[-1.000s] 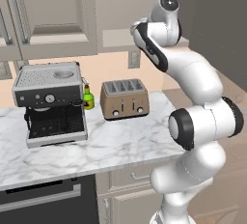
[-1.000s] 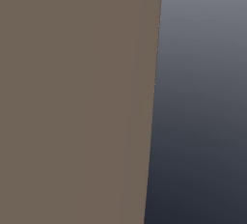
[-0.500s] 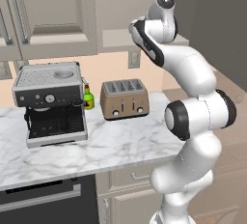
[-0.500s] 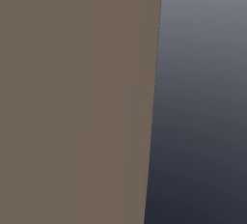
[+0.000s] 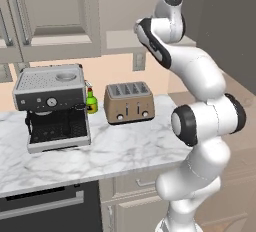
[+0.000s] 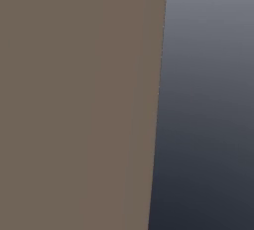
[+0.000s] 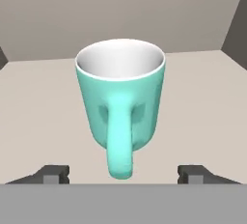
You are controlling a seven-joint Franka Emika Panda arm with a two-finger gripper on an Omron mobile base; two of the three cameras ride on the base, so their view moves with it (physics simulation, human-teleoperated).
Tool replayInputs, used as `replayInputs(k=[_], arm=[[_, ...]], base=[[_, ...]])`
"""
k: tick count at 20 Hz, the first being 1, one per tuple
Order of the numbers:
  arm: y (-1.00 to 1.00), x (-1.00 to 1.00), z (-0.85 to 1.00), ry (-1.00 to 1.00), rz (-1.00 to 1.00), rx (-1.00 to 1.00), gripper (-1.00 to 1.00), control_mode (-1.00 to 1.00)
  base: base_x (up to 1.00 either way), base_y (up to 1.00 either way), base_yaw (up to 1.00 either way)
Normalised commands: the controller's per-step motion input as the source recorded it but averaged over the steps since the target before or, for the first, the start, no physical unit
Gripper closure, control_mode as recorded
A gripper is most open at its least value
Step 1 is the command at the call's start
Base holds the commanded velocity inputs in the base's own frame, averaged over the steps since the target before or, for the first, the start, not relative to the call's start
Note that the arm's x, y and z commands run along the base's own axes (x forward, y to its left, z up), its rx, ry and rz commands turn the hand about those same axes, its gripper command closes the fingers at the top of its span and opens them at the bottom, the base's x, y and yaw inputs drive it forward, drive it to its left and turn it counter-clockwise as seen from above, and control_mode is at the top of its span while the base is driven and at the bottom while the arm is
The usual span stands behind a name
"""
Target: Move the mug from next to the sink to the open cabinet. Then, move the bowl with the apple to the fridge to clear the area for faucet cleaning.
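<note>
I see the teal mug standing upright on the flat shelf inside the cabinet, dead ahead of my gripper; handle points straight back toward the hand, white inside visible from above; fingertips sit wide apart low on either side of the handle, clear of the mug body, so I call the hand released, nothing grasped; whether the handle's end touches anything I can't tell; cabinet back wall rises behind the mug, a darker side wall at the hand's right.

From the left base view, my arm reaches up and away toward the upper cabinet area; the hand itself is hidden behind the upper links; off to the arm's left on the marble counter: espresso machine, green bottle just beside it, tan four-slot toaster nearer the arm; closed wall cabinet doors above them.

Right base view: flat brown panel beside a dark grey surface; can't identify either.
</note>
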Motion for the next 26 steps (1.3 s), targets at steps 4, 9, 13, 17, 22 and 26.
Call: replayInputs(k=[4, 9, 13, 17, 22, 26], arm=[[0.01, -0.80, -0.01, -0.03, 0.00, 0.00, -1.00, -1.00], [0.10, -1.00, -0.63, -0.06, 0.00, 0.00, -1.00, -1.00], [0.10, -1.00, -1.00, -0.02, 0.00, 0.00, -1.00, -1.00], [0.07, -1.00, -1.00, 0.00, 0.00, 0.00, -1.00, -1.00], [0.05, -1.00, -1.00, 0.00, -0.01, 0.00, -1.00, -1.00], [0.00, -1.00, -0.82, -0.03, -0.04, 0.00, -1.00, -1.00]], base=[[0.00, 0.00, 0.00], [0.00, 0.00, 0.00], [0.00, 0.00, 0.00], [0.00, 0.00, 0.00], [0.00, 0.00, 0.00], [0.00, 0.00, 0.00]])
